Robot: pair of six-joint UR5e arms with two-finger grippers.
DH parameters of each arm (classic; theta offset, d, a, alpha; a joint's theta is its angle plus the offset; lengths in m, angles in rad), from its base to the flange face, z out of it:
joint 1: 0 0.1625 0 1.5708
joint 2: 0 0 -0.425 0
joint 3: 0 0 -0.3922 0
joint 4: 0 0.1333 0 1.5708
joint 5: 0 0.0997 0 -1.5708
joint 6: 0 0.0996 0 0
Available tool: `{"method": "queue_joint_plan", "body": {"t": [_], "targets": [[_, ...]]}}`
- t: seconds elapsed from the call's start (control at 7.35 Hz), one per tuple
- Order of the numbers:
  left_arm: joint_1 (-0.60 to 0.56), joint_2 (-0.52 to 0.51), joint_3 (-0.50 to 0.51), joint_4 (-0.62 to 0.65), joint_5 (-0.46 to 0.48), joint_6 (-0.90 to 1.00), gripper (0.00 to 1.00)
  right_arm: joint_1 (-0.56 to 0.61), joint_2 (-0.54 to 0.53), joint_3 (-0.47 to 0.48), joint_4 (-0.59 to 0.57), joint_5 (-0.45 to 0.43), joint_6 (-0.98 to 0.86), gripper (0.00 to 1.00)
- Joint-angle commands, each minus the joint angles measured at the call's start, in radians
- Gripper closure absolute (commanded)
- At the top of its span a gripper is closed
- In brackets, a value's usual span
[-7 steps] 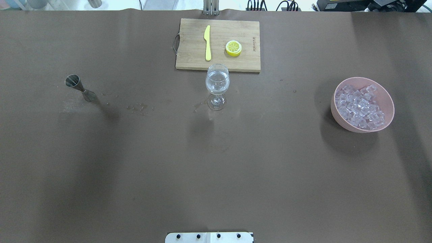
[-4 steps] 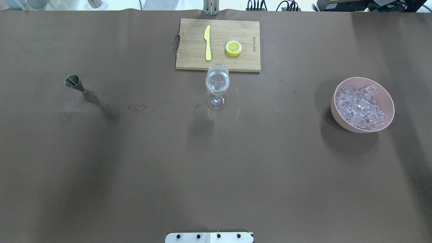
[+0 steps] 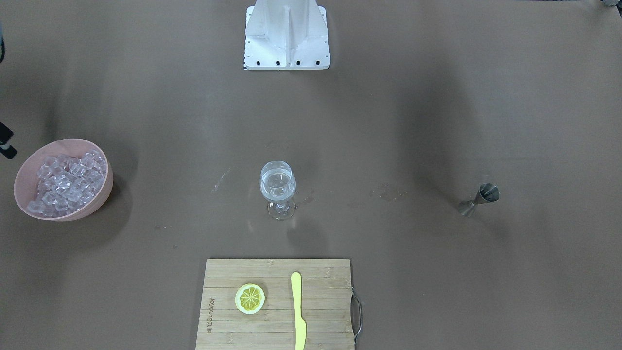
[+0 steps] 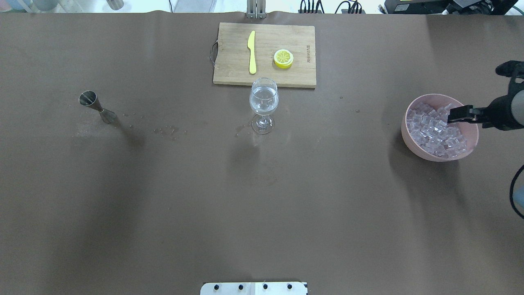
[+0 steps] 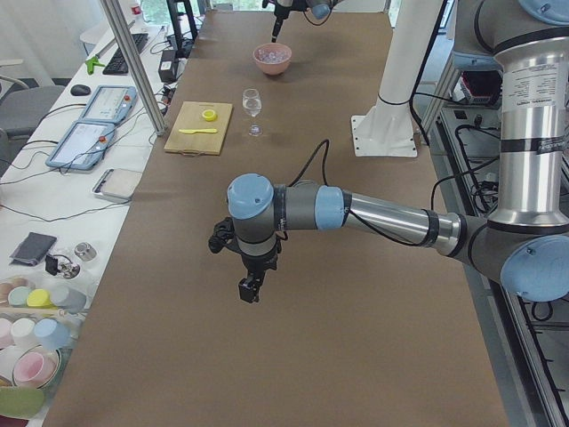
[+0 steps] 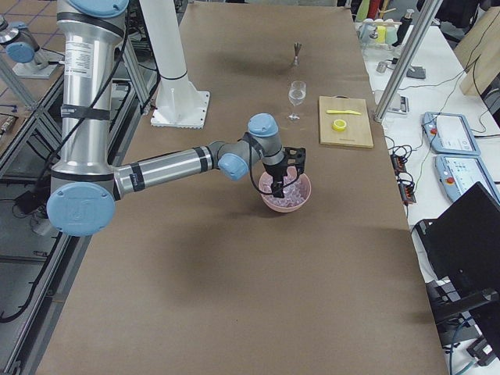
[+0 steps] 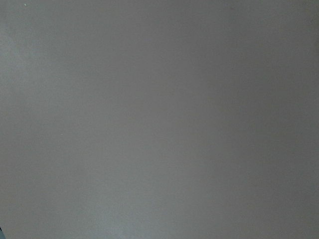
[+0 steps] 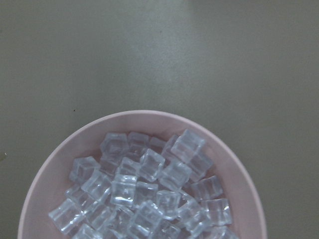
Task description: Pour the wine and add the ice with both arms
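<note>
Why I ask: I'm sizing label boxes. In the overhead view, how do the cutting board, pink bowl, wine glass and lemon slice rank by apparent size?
1. cutting board
2. pink bowl
3. wine glass, though standing tall, nearer the camera, may enlarge it
4. lemon slice, clearly smallest

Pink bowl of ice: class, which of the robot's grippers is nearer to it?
Right. The right gripper hangs above the ice in the pink bowl; the left gripper is far along the table, toward its opposite end.
</note>
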Motion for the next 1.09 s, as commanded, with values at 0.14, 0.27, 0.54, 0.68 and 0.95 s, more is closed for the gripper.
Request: {"method": "queue_joint_plan", "body": {"t": [0.14, 0.27, 0.54, 0.68, 0.95], "targets": [[0.002, 0.000, -0.002, -0.001, -0.001, 0.000, 0.02, -0.143, 0.079, -0.014, -0.145, -0.185, 0.029, 0.00], [0.002, -0.002, -0.003, -0.001, -0.001, 0.000, 0.02, -0.141, 0.071, -0.015, -0.139, -0.178, -0.023, 0.00], [0.002, -0.002, -0.006, -0.001, -0.002, 0.000, 0.02, -0.138, 0.071, -0.017, -0.136, -0.176, -0.082, 0.04], [0.002, -0.002, -0.003, -0.002, -0.002, 0.000, 0.02, -0.138, 0.074, -0.017, -0.135, -0.176, -0.105, 0.19], [0.003, -0.002, -0.005, -0.004, -0.002, 0.000, 0.02, -0.117, 0.073, -0.024, -0.138, -0.153, -0.158, 0.63]]}}
